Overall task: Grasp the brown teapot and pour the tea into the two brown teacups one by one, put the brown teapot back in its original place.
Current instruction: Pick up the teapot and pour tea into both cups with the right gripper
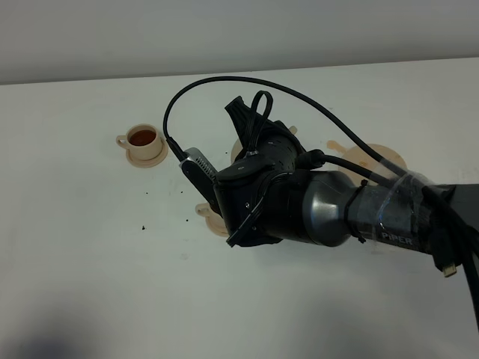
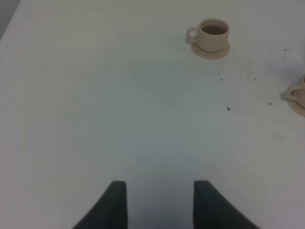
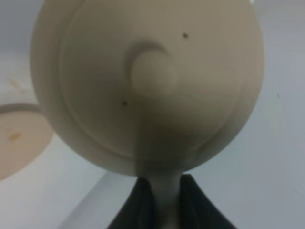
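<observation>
Your right arm (image 1: pixel 329 209) reaches across the middle of the white counter (image 1: pixel 90 262) in the high view and blocks most of what sits under it. Only bits of the teapot (image 3: pixel 147 81) peek out there, behind the wrist near the top; the right wrist cam gives the real look: lid w/ round knob facing the lens, pot filling most of the frame. The right hand (image 3: pixel 167 200) is clamped on the pot's loop handle, both dark fingers pressed against it, one each side, so it's closed as far as the handle allows.

Count: 2 teacups, 1 teapot, 1 wide saucer.
- Cup 1 (image 1: pixel 142 139) stands clear on its small saucer, far left of the arm, w/ dark reddish tea inside. Also seen in the left wrist cam (image 2: pixel 213 34).
- Cup 2 (image 1: pixel 212 217) is mostly hidden below the arm; only its handle and a saucer edge show at the arm's left side. Left wrist cam catches just a sliver (image 2: pixel 298 94) at the frame edge. Can't tell its fill.
- Wide saucer (image 1: pixel 378 158) lies bare behind the arm, right of center, w/ orange-brown spots on and beside it. Right wrist cam shows it (image 3: pixel 19 138) beside the pot, also spotted.

Small dark specks (image 1: pixel 142 225) dot the counter btw the two cups.

Left hand (image 2: pixel 159 205) hangs over bare counter, well apart from cup 1, fingers parted w/ nothing btw them.

Writing: "PIPER" (image 1: pixel 398 237) in pale letters on the right arm's forearm. Nothing else readable.
</observation>
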Controlling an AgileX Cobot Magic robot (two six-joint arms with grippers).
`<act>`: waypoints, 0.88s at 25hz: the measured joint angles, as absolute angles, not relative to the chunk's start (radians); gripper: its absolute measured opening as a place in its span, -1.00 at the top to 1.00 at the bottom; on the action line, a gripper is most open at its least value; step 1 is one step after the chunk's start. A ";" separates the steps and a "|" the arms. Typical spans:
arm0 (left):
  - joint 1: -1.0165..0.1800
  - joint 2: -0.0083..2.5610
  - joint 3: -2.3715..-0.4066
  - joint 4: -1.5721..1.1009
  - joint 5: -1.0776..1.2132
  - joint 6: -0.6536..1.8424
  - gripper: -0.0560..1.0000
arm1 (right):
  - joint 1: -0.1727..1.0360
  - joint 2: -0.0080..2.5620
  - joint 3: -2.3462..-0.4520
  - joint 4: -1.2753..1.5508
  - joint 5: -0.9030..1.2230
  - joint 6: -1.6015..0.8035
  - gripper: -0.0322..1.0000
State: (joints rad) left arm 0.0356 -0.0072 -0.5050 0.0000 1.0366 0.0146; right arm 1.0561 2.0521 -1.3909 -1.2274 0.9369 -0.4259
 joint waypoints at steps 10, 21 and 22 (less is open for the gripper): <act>0.036 -0.007 -0.505 0.000 1.037 0.015 0.18 | 1.056 2.052 -1.391 -1.239 0.937 -0.428 0.70; 0.036 -0.007 -0.505 0.000 1.037 0.015 0.18 | 1.057 2.052 -1.391 -1.249 0.937 -0.429 0.70; 0.036 -0.007 -0.505 0.000 1.037 0.015 0.18 | 1.057 2.052 -1.391 -1.249 0.937 -0.429 0.70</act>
State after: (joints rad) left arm 0.0356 -0.0072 -0.5050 0.0000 1.0366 0.0146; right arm 1.0572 2.0521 -1.3909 -1.2488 0.9369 -0.4289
